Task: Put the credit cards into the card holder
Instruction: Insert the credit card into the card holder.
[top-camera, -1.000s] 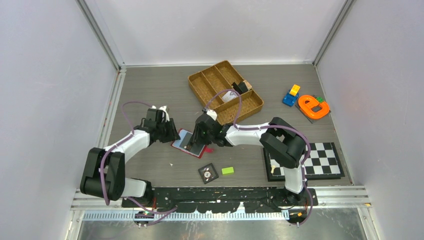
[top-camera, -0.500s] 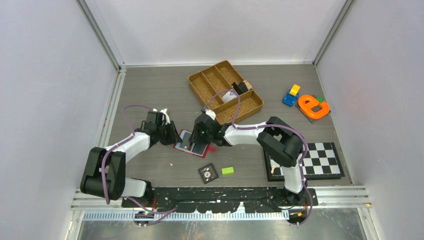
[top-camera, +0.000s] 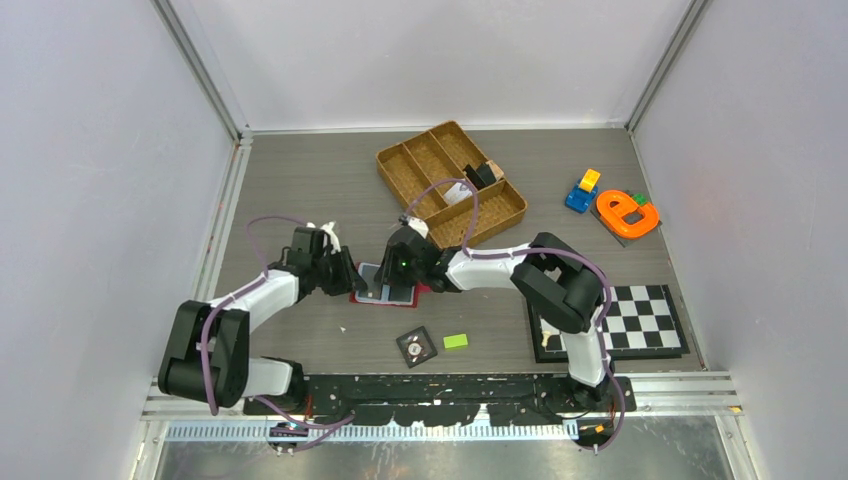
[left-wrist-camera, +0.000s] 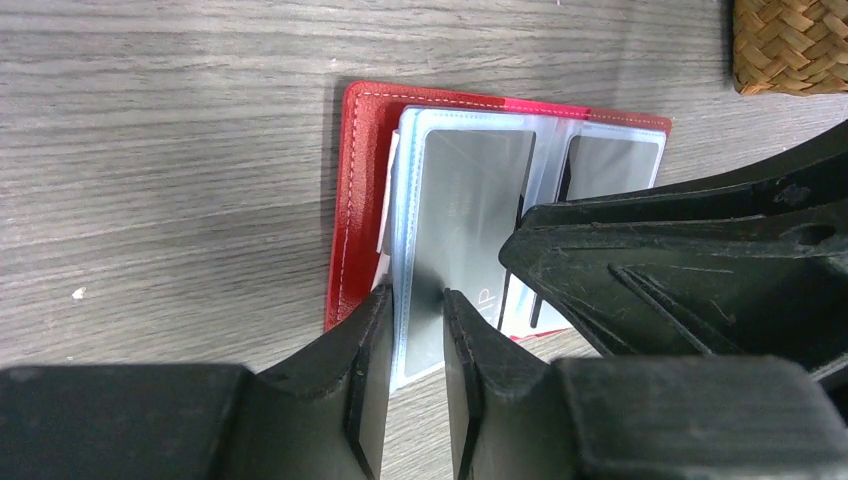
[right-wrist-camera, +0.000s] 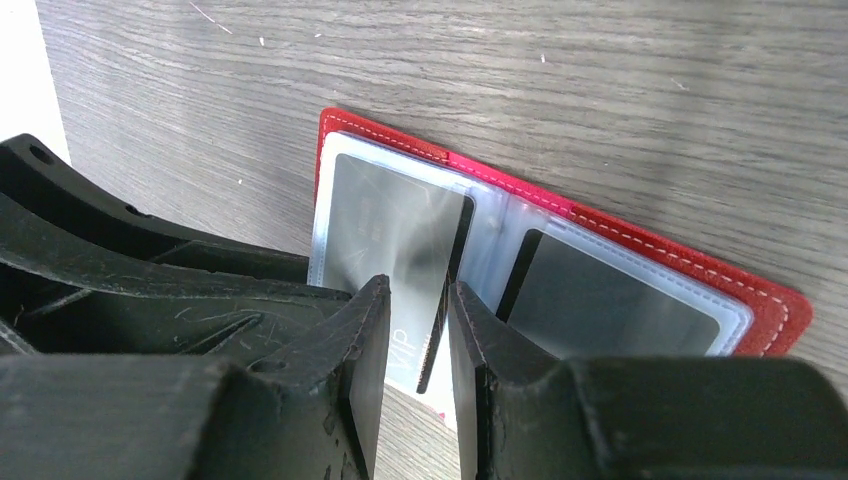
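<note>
In front of the tray (top-camera: 381, 160), off its left end: wallet (left-wrist-camera: 355, 200), lying open and flat, red cover down, clear sleeve (left-wrist-camera: 412, 140) facing up. In the sleeve, two grey cards side by side: VIP card (left-wrist-camera: 470, 200) in the pocket farther from the tray, second card (left-wrist-camera: 612, 160) in the pocket nearer it. Whether the VIP card is fully seated, cannot tell.

On the wallet's side away from the tray: left gripper (left-wrist-camera: 417, 295), tips down at the VIP card's pocket, jaws a narrow gap apart, nothing pinched between them. Pressing on the sleeve or just above it, cannot tell.

Facing it from the tray side: right gripper (right-wrist-camera: 410, 285), tips over the same card, jaws likewise slightly parted, card face showing through the gap, no grip on it.

Farther in front of the tray: black tile (top-camera: 416, 346) and green block (top-camera: 456, 341), near each other. Right of the tray: blue toy (top-camera: 582, 192) and orange toy (top-camera: 626, 214). Front-right of the tray: chessboard (top-camera: 640, 320).
</note>
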